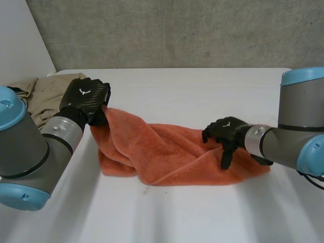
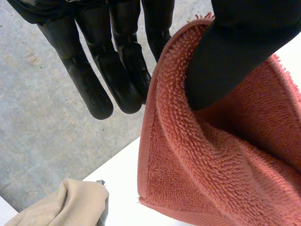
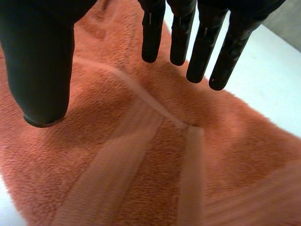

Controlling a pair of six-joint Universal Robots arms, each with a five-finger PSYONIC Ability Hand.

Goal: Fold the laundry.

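Cloth (image 1: 45, 93), tan and bunched, lies left of the towel (image 1: 167, 152), likely waiting its turn, so leave it. Your left hand (image 1: 85, 98) pinches the towel's left corner between thumb (image 2: 225, 56) and straight fingers (image 2: 120, 80) and holds it raised off the table (image 1: 202, 91); that grip looks meant to carry this end across. From there the towel slopes down and lies rumpled along the table's middle, one hemmed edge already lapped over. At the towel's right end your right hand (image 1: 225, 132) is unclenched, fingers (image 3: 202, 52) straight over the pile, grasping nothing; I judge it is there to find and grasp that end.
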